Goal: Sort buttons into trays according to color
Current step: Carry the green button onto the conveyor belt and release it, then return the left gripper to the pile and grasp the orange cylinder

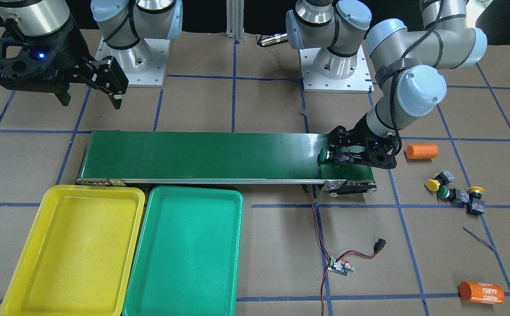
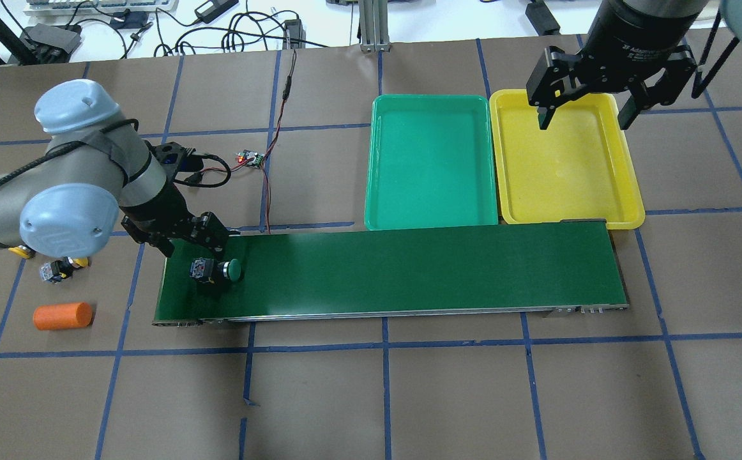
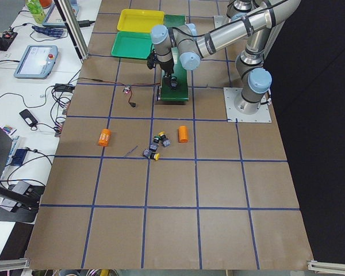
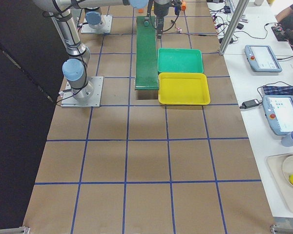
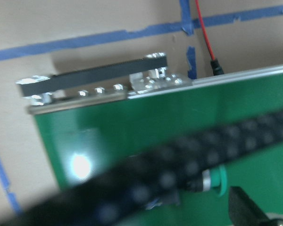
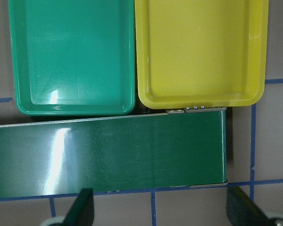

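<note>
You had four buttons [image 1: 442, 191], a yellow tray [image 1: 75, 250], a green tray [image 1: 184, 250] and two orange cylinders [image 1: 422, 151] on the taped brown desk [image 1: 272, 109].
Overhead, one green button [image 2: 234, 269] lay at the conveyor belt's [image 2: 409, 268] nine-o'clock end by the left pincer [image 1: 338, 156]; you weren't gripping it. Three sat off-belt. The right pincer [image 2: 583, 115] hung spread wide above the yellow tray.

I see a table [image 2: 473, 396] covered in brown paper, ruled into squares by blue tape [image 2: 386, 383], spreading beneath and all around the right pincer [image 2: 585, 122]. Just past the pincer, beyond the table's edge, a white workbench [image 2: 447, 19] carries black cables [image 2: 249, 29] and an aluminium post [image 2: 371, 25]. Further along that bench lie two handheld screens [image 4: 263, 57]. On the pincer's opposite side, off the table, is dark space [image 4: 14, 122]. Light is bright, even.
</note>
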